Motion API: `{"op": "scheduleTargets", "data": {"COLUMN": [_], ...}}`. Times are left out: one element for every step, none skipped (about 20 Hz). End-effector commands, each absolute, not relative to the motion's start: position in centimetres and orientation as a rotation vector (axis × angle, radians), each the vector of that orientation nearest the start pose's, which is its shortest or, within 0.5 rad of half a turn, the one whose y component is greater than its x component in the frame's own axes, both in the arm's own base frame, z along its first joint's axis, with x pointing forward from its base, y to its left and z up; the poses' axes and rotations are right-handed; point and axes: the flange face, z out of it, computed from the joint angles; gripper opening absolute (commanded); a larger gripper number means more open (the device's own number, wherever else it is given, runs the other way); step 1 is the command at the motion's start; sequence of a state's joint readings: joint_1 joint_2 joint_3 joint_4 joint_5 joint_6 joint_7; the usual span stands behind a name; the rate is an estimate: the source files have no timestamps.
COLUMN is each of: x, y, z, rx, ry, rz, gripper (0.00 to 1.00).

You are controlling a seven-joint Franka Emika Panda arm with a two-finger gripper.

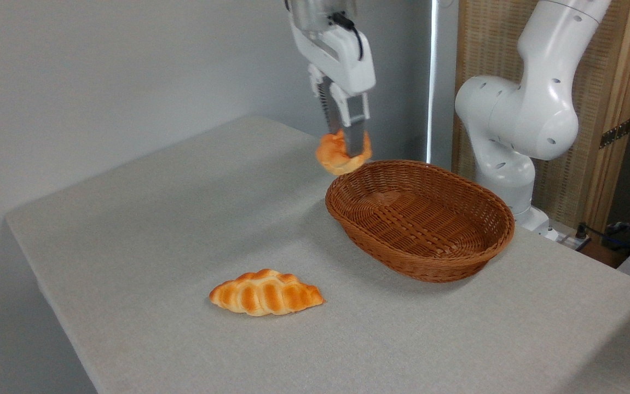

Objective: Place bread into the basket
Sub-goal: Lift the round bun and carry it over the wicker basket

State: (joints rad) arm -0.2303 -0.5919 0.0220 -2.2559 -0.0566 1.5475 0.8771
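Observation:
A small golden-orange bread bun (334, 155) hangs in the air, pinched between the two fingers of my gripper (347, 149), which is shut on it. It sits just above and to the left of the far-left rim of the oval brown wicker basket (457, 254). The basket stands on the table at centre right, and nothing shows inside it. One finger covers part of the bun's right side.
A longer braided, croissant-shaped loaf (266, 292) lies on the grey table (128, 230) near the front, left of the basket. The arm's white base (517, 120) rises behind the basket on the right. Cables lie at the far right edge.

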Motion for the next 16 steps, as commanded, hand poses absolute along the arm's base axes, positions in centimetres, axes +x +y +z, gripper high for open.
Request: {"op": "scheduleTargets", "data": {"x": [32.7,32.4,32.3,32.2,32.3,32.4,32.6,32.7,33.0,33.1,33.2,33.2,33.3,33.3,33.3,33.4], "y": [-8.9,-9.0,-9.2,-9.3,-9.3,-9.4,-9.5,-9.6,-9.7,-9.8,-9.8,-9.9,-9.8,-9.8,-9.8,-9.9], "z": [52.6,51.7,51.0,50.2,49.8,49.0,48.1,47.5,46.9,46.2,45.8,45.7,45.5,45.5,45.5,45.5], "rx": [-2.754,-2.750,-2.740,-2.721,-2.700,-2.695,-2.695,-2.691,-2.691,-2.691,-2.689,-2.689,-2.691,-2.691,-2.691,-2.688], "ry": [1.773,1.780,1.790,1.794,1.791,1.791,1.791,1.792,1.792,1.790,1.792,1.791,1.789,1.789,1.789,1.791], "rz": [0.353,0.388,0.408,0.441,0.465,0.499,0.536,0.569,0.598,0.623,0.626,0.614,0.616,0.614,0.609,0.602], "gripper": [0.60,0.61,0.63,0.64,0.71,0.79,0.82,0.82,0.83,0.85,0.90,0.93,0.96,0.98,1.00,1.00]}}
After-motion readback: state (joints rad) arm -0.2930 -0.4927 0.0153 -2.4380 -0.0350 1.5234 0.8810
